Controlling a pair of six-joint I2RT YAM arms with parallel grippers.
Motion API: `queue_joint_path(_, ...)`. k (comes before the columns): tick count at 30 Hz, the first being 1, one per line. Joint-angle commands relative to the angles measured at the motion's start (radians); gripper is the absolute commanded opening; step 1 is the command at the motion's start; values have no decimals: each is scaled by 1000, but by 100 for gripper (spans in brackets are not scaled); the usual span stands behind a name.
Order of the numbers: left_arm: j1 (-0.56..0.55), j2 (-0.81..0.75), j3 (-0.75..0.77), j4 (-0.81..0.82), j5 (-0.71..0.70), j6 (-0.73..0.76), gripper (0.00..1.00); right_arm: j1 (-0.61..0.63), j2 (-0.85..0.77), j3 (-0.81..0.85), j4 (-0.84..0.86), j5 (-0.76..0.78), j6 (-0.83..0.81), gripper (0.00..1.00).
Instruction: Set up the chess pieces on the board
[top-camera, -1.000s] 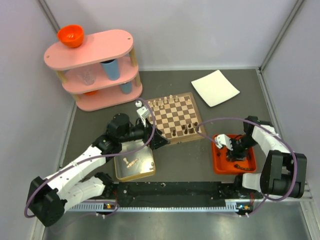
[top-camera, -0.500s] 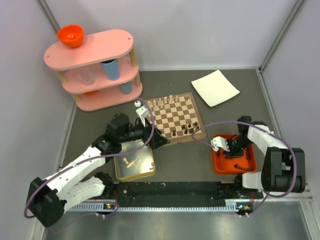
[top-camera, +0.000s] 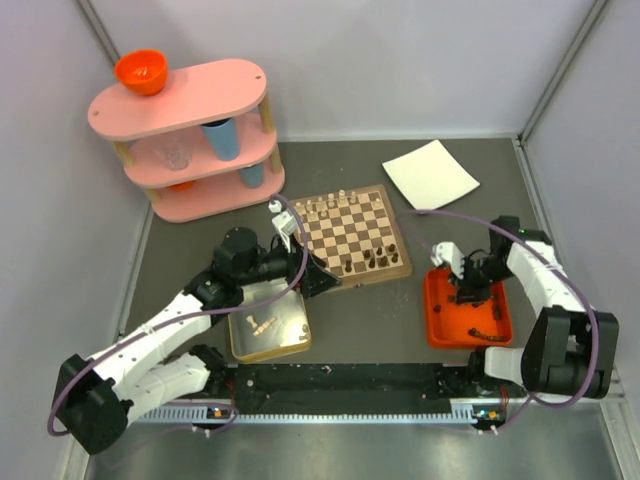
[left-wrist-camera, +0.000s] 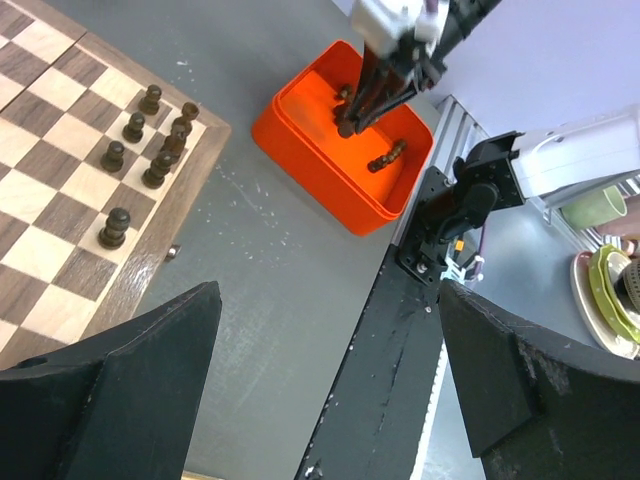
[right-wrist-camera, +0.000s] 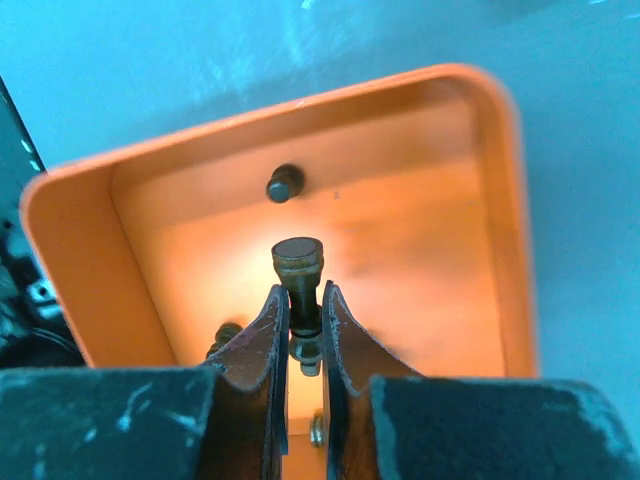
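The board (top-camera: 352, 232) lies mid-table, with pale chess pieces (top-camera: 322, 205) along its far edge and several dark ones (top-camera: 371, 262) near its front right corner. In the left wrist view those dark pieces (left-wrist-camera: 133, 127) stand near the board's (left-wrist-camera: 40, 215) edge. My right gripper (right-wrist-camera: 301, 292) is just above the orange tray (right-wrist-camera: 495, 230), shut on a dark chess piece (right-wrist-camera: 298, 258) held by its stem. Several more dark pieces (right-wrist-camera: 285, 183) rest on the tray floor. My left gripper (top-camera: 322, 283) hovers open at the board's near left corner, holding nothing.
A gold-rimmed tin (top-camera: 292, 342) holding a few pale pieces sits in front of the left arm. A pink three-tier shelf (top-camera: 190, 100) with an orange bowl (top-camera: 140, 70) stands far left. A white square plate (top-camera: 430, 175) lies far right. Grey walls enclose the table.
My right gripper has closed on a dark piece from the orange tray, and its wrist has shifted slightly. The left arm has not moved.
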Motion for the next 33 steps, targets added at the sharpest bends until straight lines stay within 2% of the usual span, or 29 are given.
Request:
queue_joint_path(1,-21,20,21,135,35,-48,95,-42,-79,161,-149,-260,255,2)
queue_joint_path(3,-36,50,19,219,35,-98,95,-47,-93,226,-163,-351,340,2)
queue_joint_path(4,-41,64,15,256,34,-123,95,-47,-104,243,-162,-451,425,2)
queue_joint_path(5,-56,95,13,352,21,-147,95,-47,-104,276,-159,-504,465,2)
queue_joint_path(8,-110,170,28,482,-58,-224,95,-49,-93,328,-53,-685,717,2)
queue_joint_path(9,-128,193,41,532,-81,-223,95,-49,-90,335,-4,-723,863,3)
queue_joint_path(11,-185,266,105,537,-185,-214,95,-49,-93,329,196,-814,1042,3)
queue_joint_path(12,-203,294,129,537,-218,-198,95,-49,-99,317,290,-828,1267,3)
queue_joint_path(13,-217,323,177,534,-251,-200,95,-49,-104,303,465,-834,1364,3)
queue_joint_path(14,-242,380,198,539,-279,-209,95,-49,-124,272,540,-831,1460,3)
queue_joint_path(15,-249,406,217,554,-317,-232,95,-49,-133,254,612,-818,1631,4)
queue_joint_path(17,-268,489,260,604,-354,-267,93,-49,-173,193,811,-790,1786,4)
queue_joint_path(18,-274,515,277,626,-370,-287,92,-49,-185,169,878,-759,1925,4)
queue_joint_path(20,-292,584,335,632,-391,-304,91,-49,-210,120,973,-724,2027,3)
queue_joint_path(21,-298,602,356,628,-397,-306,91,-49,-228,109,986,-686,2093,3)
queue_joint_path(24,-321,667,442,560,-449,-293,87,-49,-245,88,1003,-658,2158,2)
queue_joint_path(26,-331,704,502,476,-482,-289,81,-49,-248,80,1003,-653,2172,2)
queue_joint_path(29,-346,728,564,375,-509,-270,76,-47,-259,66,1007,-636,2189,2)
queue_joint_path(33,-363,728,576,347,-531,-235,72,-47,-259,54,1007,-618,2201,2)
